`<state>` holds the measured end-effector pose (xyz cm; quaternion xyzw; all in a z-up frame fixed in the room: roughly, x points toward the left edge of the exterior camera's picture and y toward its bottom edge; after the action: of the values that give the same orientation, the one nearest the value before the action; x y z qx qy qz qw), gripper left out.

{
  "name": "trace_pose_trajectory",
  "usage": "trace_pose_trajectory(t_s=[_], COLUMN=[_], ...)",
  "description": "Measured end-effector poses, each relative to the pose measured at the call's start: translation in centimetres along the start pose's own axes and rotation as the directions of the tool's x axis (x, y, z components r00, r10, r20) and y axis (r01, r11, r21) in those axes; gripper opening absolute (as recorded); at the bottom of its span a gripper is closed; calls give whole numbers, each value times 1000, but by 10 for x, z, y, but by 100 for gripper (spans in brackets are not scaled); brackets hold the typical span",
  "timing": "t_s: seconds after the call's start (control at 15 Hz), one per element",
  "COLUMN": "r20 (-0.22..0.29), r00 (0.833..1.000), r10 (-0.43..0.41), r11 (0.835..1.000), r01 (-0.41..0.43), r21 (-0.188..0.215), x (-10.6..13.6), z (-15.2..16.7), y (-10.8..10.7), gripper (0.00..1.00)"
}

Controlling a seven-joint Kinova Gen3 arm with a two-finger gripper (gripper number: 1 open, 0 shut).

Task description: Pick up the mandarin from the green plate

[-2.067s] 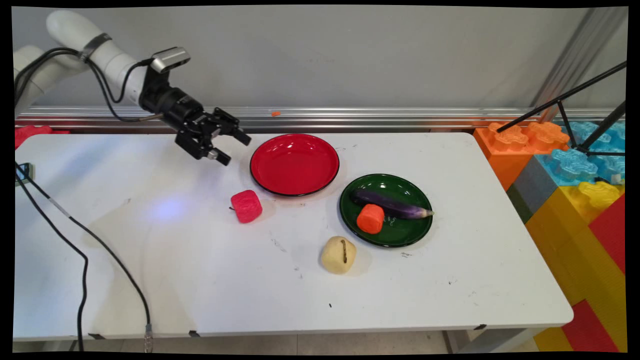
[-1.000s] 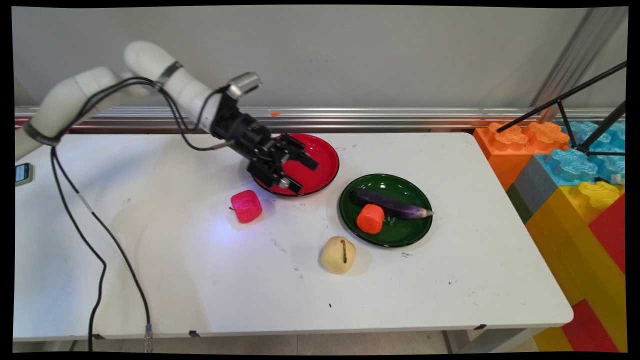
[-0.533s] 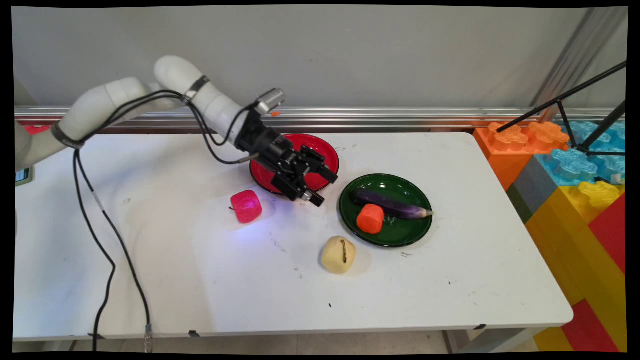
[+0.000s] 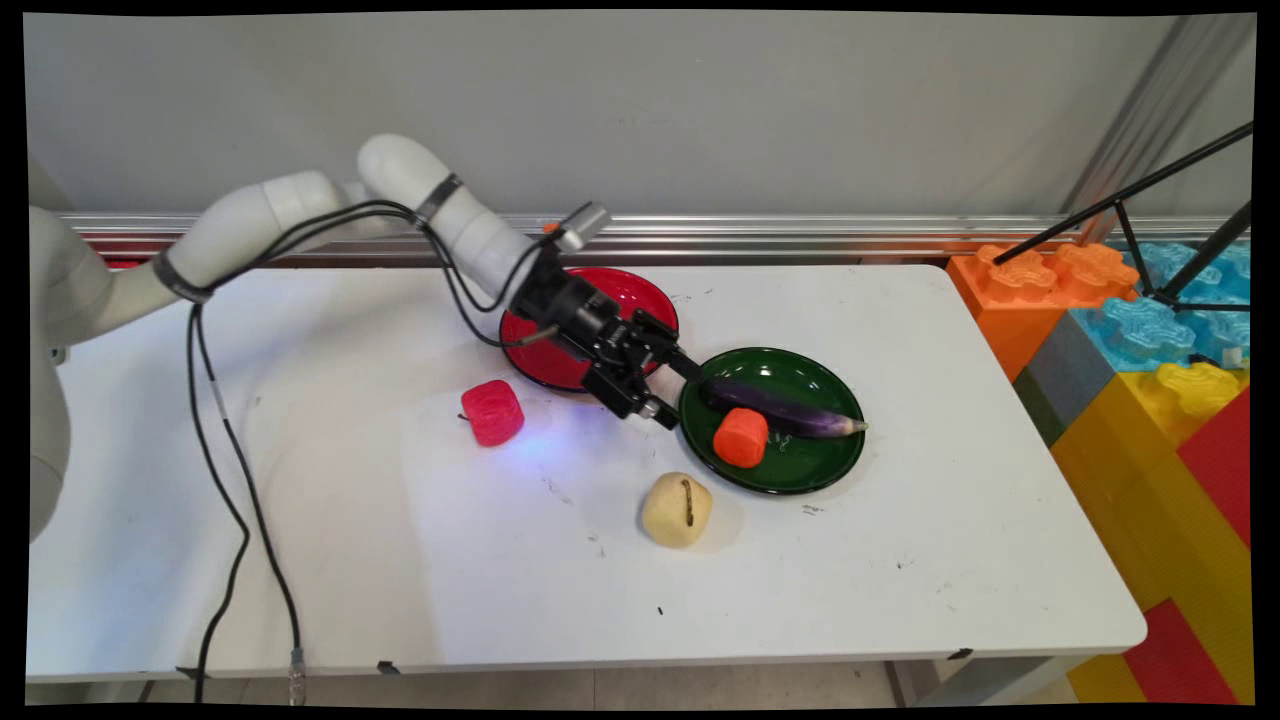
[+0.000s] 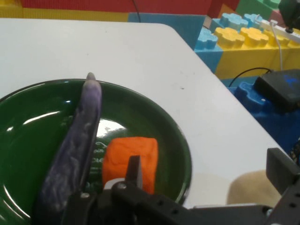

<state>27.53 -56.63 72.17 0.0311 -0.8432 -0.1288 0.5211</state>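
Two plates share the white tabletop [image 4: 900, 560]: a red plate [image 4: 640, 295], partly covered by the arm, and a green plate [image 4: 800, 475] holding a purple eggplant [image 4: 790, 412] and an orange block [image 4: 741, 437], the two close together. The gripper [image 4: 672, 385] hovers at the green plate's left rim, nearest the eggplant's blunt end, jaws spread apart and holding nothing. The eggplant looks smooth, probably slippery and light; its thicker middle would likely give the surest hold. The orange block, chunky and flat-sided, should grip easily across its sides, though the eggplant crowds one of them. A red knitted-looking fruit [image 4: 492, 412] and a tan lump [image 4: 677, 510] lie well apart on the tabletop.
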Motion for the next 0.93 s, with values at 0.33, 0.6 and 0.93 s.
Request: trace_pose_trajectory(t_s=[0.33,0.6,0.93], r20=[8,16,23], r00=[1000,1000,999], r10=[6,13,23], r11=[1000,1000,1000], r01=[-6,-13,-22], r21=[0,-6,-10], x=[-4,-11,-17], z=[25,41,55], y=[-17,-28,-37], gripper=[100,100,100])
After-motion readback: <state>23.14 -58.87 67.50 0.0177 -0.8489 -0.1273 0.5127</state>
